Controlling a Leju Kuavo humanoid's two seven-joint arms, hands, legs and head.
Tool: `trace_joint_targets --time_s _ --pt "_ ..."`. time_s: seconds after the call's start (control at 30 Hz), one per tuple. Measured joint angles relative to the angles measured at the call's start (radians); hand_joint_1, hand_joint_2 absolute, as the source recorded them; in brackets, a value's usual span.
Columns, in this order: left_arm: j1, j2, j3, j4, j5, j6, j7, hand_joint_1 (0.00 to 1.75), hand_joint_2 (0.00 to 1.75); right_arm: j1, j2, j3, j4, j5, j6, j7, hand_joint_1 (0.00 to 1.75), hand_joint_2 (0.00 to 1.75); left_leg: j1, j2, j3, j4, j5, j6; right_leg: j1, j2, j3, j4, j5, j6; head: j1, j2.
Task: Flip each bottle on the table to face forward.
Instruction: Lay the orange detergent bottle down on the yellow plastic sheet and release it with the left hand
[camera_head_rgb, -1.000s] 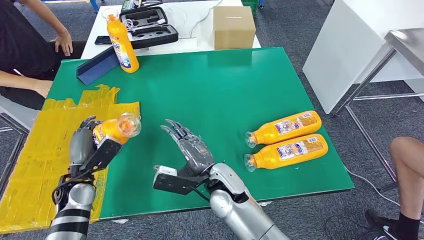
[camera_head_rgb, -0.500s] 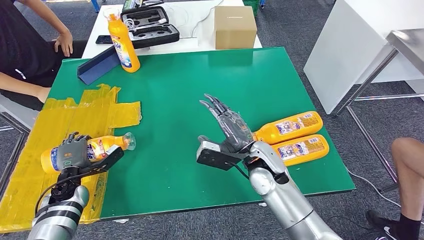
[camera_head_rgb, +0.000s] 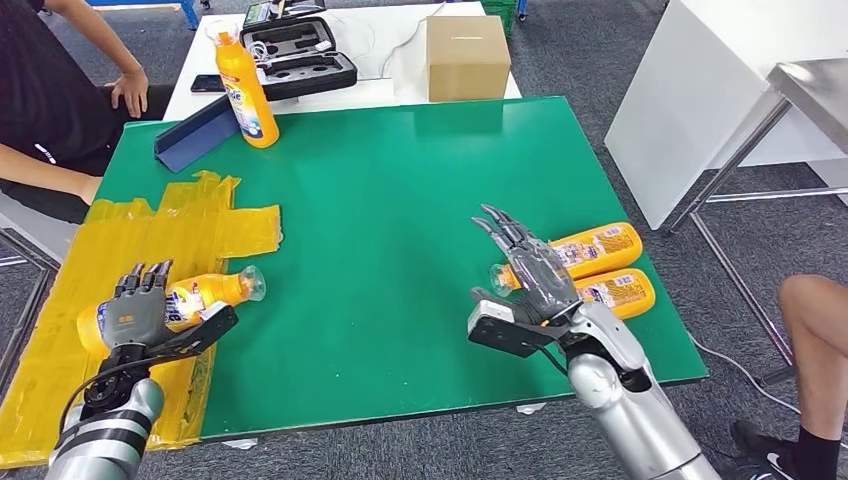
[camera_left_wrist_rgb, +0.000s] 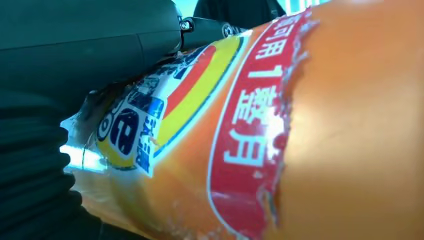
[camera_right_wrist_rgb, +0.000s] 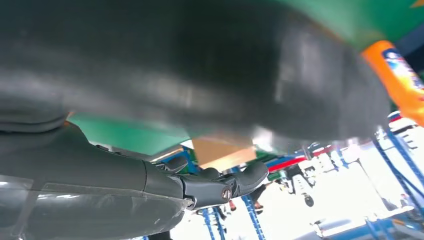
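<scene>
the left hand (camera_head_rgb: 135, 315) lies over an orange plastic bottle with a clear cap (camera_head_rgb: 190, 300), fingers pointing across its body; the bottle rests on its side on the yellow taped sheet (camera_head_rgb: 120, 240) at the near left of the green table (camera_head_rgb: 400, 180). whether the hand grips it, i cannot tell. the left wrist view shows the bottle's red, yellow and blue label (camera_left_wrist_rgb: 200, 125) close up. the right hand (camera_head_rgb: 530, 275), fingers apart and holding nothing, hovers over the caps of two more orange bottles (camera_head_rgb: 600, 245) lying side by side at the near right. a fourth orange bottle (camera_head_rgb: 245, 90) stands upright at the far left.

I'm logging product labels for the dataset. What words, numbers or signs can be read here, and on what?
"可用1整月", white on a red band: bottle under the left hand, left wrist view.
Blue-and-white logo on that bottle's label: too distorted to read.
Labels on the two lying bottles and the upright bottle: too small.
</scene>
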Motion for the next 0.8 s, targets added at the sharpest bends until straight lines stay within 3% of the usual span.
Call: trace_joint_targets --time_s 0.03,0.43,0.67,0.8 --pt "0.01 -0.003 0.0 -0.016 0.011 -0.006 -0.013 0.0 0.0 0.012 -0.008 -0.011 -0.006 0.005 0.002 -0.001 0.0 1.75 0.0 0.0 0.0 0.0 0.0 0.0 0.0 0.0 0.0 0.0 0.0 0.0 0.0 0.0" --pt "0.067 -0.024 -0.001 -0.117 0.074 -0.036 -0.069 0.0 0.0 0.069 -0.052 -0.068 -0.041 0.021 0.009 -0.001 0.0 1.75 -0.001 -0.001 -0.001 0.0 0.0 0.001 -0.001 0.0 0.0 0.0 -0.001 0.001 0.0 0.0" --pt "0.136 -0.032 0.0 -0.241 0.314 -0.085 -0.221 0.0 0.0 0.141 -0.099 -0.114 -0.074 0.052 0.015 -0.001 0.0 1.75 -0.001 -0.002 -0.002 0.0 -0.001 0.002 -0.002 -0.001 -0.001 0.0 -0.003 0.003 0.0 0.0" --pt "0.173 -0.038 0.001 -0.319 0.372 -0.12 -0.235 0.0 0.0 0.194 -0.131 -0.152 -0.088 0.073 0.027 -0.001 0.0 1.75 -0.001 -0.002 -0.003 0.0 -0.002 0.003 -0.002 -0.001 -0.002 -0.001 -0.003 0.004 0.0 0.0"
